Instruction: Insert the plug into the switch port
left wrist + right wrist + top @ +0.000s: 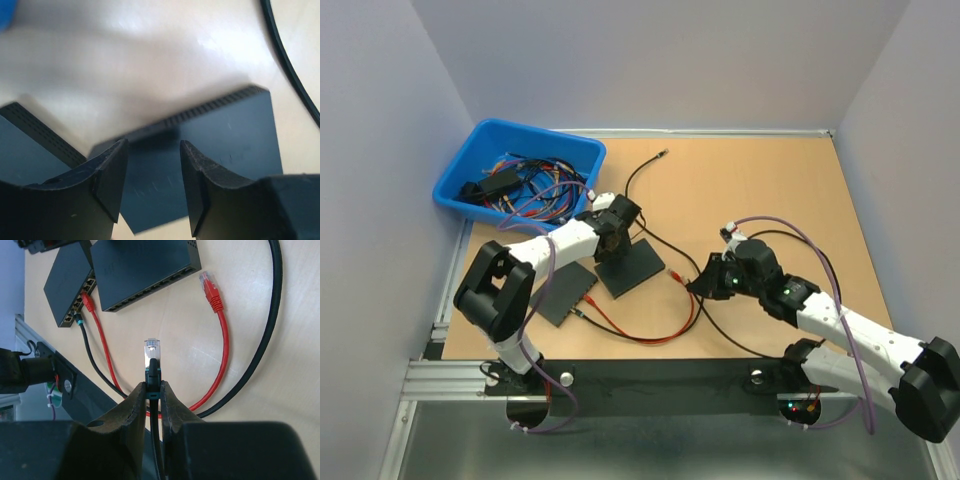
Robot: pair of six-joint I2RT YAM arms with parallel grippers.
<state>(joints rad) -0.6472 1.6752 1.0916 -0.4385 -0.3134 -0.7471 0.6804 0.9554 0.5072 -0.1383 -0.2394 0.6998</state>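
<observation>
In the right wrist view the plug (152, 351), clear-tipped with a teal boot on a black cable, sticks out of my right gripper (153, 386), which is shut on it. It points toward the port row of the black switch (145, 265) but stays well short of it. From above, my right gripper (703, 283) sits to the right of that switch (632, 265). My left gripper (610, 240) is over the switch's far-left part. Its jaws stand open just above the switch's top (225, 140), with nothing between them.
A second black switch (565, 292) lies to the left with a red and a black cable plugged in. A loose red plug (210, 290) and its red cable (650, 335) lie near the first switch. A blue bin (457, 165) of cables stands at the back left.
</observation>
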